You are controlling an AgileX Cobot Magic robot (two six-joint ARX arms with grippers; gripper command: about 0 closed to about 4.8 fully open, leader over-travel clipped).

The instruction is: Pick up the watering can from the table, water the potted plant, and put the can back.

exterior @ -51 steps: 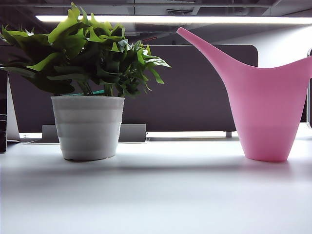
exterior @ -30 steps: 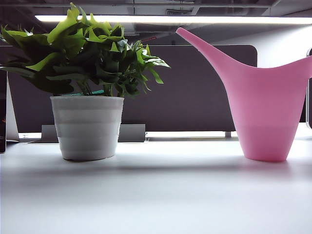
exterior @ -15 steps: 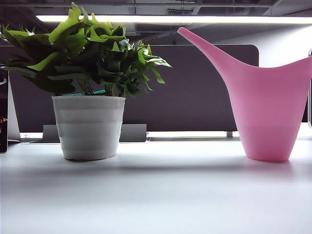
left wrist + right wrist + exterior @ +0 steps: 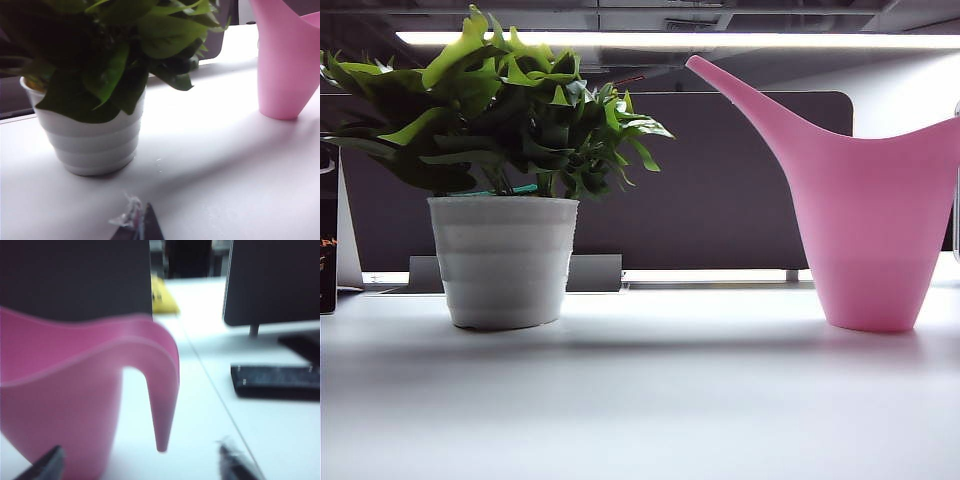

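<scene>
Worktop point(image 4: 640, 400): one wide, plain white-grey surface, smooth with a faint gloss, soft shadows lying under both items. Behind it stands a dark partition panel point(image 4: 720, 180), with a long ceiling light strip point(image 4: 670, 40) above. The right wrist view shows, further back, one dark monitor on a stand point(image 4: 272, 282), one dark keyboard point(image 4: 275, 382) and a small yellow object point(image 4: 162, 302), blurred.

Count on the worktop: one potted plant point(image 4: 502, 255), one watering can point(image 4: 870, 230).

The potted plant stands upright on the left side of the exterior view, dark and lime-green leaves spreading over a white ribbed pot. The watering can, pink, stands upright on the right side, well apart from the pot, its long spout rising toward the plant. Its handle hangs free, curving down to a loose tip.

Left hand point(image 4: 137, 225): only a dark fingertip with a scrap of clear material shows, low over the worktop near the pot; open or closed cannot be told.

Right hand point(image 4: 145, 462): two dark fingers set wide apart, open, just short of the can's handle, holding nothing.
</scene>
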